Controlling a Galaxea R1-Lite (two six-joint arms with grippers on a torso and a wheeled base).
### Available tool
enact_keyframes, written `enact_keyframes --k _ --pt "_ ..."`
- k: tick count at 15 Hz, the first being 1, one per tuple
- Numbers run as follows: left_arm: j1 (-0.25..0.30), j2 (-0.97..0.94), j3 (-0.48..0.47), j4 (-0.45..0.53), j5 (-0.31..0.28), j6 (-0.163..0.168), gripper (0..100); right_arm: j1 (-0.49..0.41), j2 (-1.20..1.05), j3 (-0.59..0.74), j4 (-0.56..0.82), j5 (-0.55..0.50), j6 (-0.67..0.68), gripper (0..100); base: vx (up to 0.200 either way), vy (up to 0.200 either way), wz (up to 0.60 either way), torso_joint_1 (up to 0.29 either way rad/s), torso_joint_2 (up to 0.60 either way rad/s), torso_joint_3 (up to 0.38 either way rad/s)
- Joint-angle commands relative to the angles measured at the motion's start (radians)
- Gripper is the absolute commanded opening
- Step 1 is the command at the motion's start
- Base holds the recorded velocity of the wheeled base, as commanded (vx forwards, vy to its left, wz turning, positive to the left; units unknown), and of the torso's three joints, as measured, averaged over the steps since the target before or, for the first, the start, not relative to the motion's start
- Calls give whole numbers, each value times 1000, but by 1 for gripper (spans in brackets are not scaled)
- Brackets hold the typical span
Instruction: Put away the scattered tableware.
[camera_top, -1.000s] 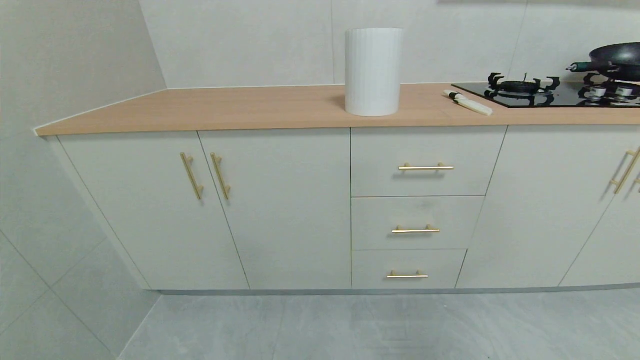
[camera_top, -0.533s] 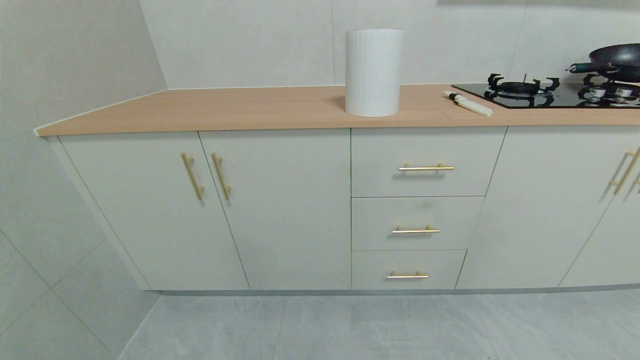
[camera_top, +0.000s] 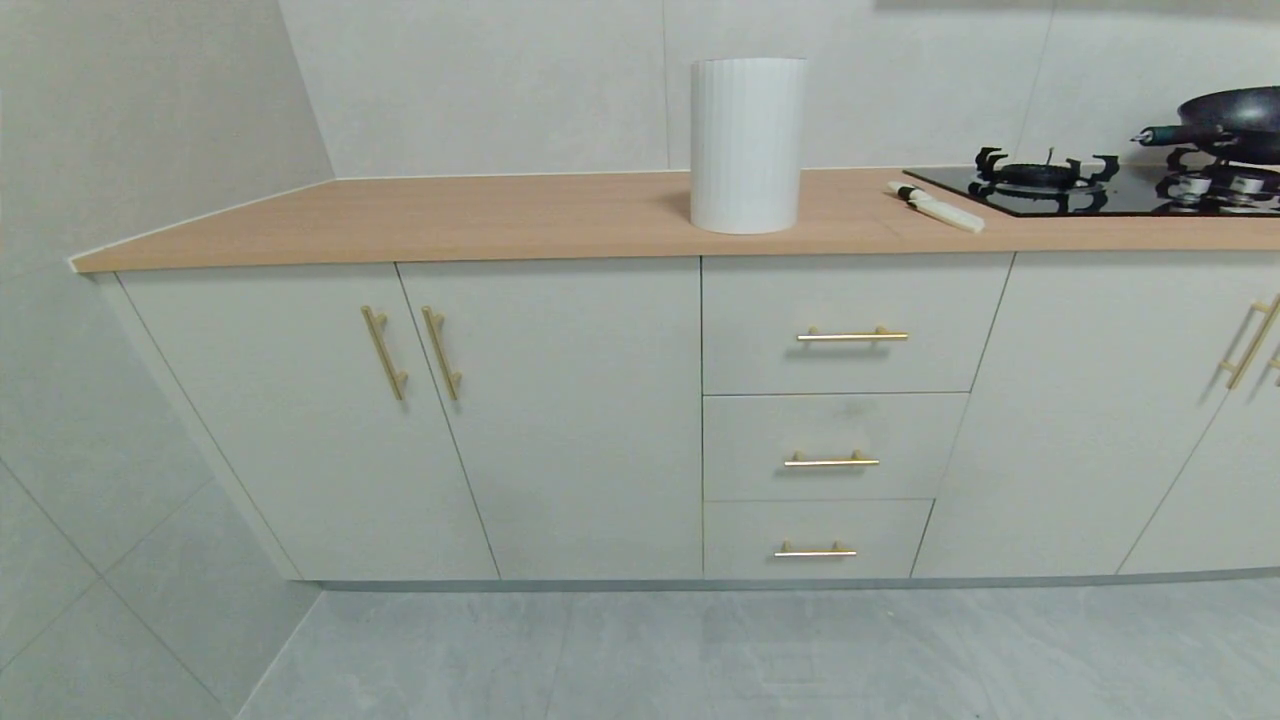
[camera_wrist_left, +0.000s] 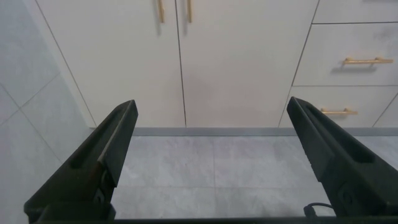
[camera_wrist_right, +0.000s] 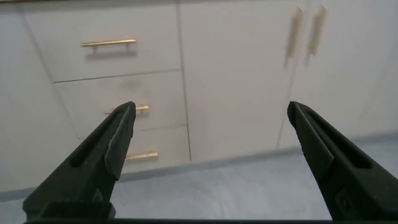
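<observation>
L gripper (camera_wrist_left: 211, 102) hung low in front of the cabinets. Its fingers (camera_wrist_left: 102, 162) were spread wide apart w/ nothing btwn them. Past it lay grey floor tiles (camera_wrist_left: 205, 168) and the foot of the cupboard doors (camera_wrist_left: 242, 62). R gripper (camera_wrist_right: 211, 106) was likewise spread wide and empty, facing the drawer stack (camera_wrist_right: 118, 87) w/ its gold bar handles.

In the head view a wood-look worktop (camera_top: 450, 215) ran left to right over the pale cabinets. A white ribbed cylinder (camera_top: 747, 145) stood upright on it nr the front edge, approx. above the left side of the drawer stack.

The task's item, a cream-coloured utensil (camera_top: 936, 207) w/ a dark end, lay flat on the worktop to the right of the cylinder and apart from it. It was just beside the near-left corner of the black hob (camera_top: 1130, 200); couldn't tell if the two touched. Exact type of utensil was unclear.

A dark pan (camera_top: 1240, 105) sat on the hob's right burner, handle pointing left. Below the worktop were two cupboard doors on the left w/ vertical gold handles, three drawers in the middle and more doors to the right, all shut.
</observation>
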Motion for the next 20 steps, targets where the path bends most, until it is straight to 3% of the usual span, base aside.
enact_keyframes --k 1,6,14,20 --pt "0 2 0 0 0 0 100 0 0 44 33 13 -6 100 0 0 0 0 0 0" --pt "0 2 0 0 0 0 100 1 2 42 114 120 18 100 0 0 0 0 0 0" --pt "0 2 0 0 0 0 100 1 0 42 111 119 57 100 0 0 0 0 0 0" --pt "0 2 0 0 0 0 100 1 0 42 111 119 55 100 200 0 0 4 1 2"
